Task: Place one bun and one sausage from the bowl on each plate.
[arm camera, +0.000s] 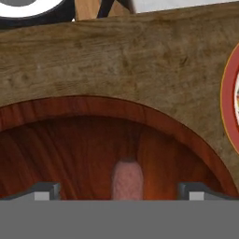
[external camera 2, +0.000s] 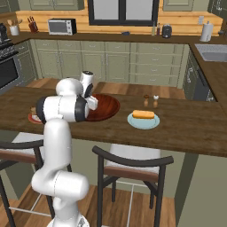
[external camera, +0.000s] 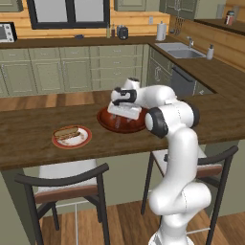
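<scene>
In the hand view a pinkish-brown sausage (arm camera: 127,179) lies inside the wooden bowl (arm camera: 70,140), and its rounded end points up between the two fingers (arm camera: 46,190), which are spread wide and do not touch it. The gripper (external camera: 123,111) hangs low over the bowl (external camera: 106,120) in the left base view. The bowl stands on the wooden bench (external camera: 28,134). To one side of it is the white plate with the red-brown rim (external camera: 72,141), which carries a tan-brown bun (external camera: 67,132); a dark strip runs along the bun, maybe a sausage, but it is too small to tell. On the other side, in the right base view, the pale teal plate (external camera 2: 143,122) holds a yellow-orange bun (external camera 2: 143,115). Two small shakers (external camera 2: 150,101) stand just behind this plate.
</scene>
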You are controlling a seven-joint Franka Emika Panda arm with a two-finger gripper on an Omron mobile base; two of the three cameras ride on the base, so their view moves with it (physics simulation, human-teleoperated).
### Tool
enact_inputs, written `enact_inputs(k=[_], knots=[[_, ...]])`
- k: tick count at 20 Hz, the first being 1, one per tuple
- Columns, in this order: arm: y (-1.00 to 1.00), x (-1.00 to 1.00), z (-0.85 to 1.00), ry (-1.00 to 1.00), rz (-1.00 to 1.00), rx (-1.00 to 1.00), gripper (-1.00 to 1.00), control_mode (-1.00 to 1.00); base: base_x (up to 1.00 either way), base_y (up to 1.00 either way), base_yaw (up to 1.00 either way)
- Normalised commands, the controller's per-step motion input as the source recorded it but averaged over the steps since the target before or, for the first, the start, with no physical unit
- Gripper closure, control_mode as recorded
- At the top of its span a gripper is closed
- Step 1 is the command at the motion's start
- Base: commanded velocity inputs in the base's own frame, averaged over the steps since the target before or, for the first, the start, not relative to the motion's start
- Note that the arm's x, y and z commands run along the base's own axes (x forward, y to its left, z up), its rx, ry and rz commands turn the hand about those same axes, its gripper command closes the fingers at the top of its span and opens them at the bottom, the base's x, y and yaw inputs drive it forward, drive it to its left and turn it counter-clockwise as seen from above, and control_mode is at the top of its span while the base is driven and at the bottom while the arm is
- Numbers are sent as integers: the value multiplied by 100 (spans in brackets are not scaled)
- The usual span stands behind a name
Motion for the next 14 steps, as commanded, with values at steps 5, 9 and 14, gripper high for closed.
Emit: enact_inputs(k=[5, 9, 14], knots=[[-3, 22, -8, 0, 0, 0, -100, -100, 0, 0, 0], [0, 33, -2, 1, 0, 0, -100, -100, 0, 0, 0], [0, 16, -14, 0, 0, 0, -100, -100, 0, 0, 0]])
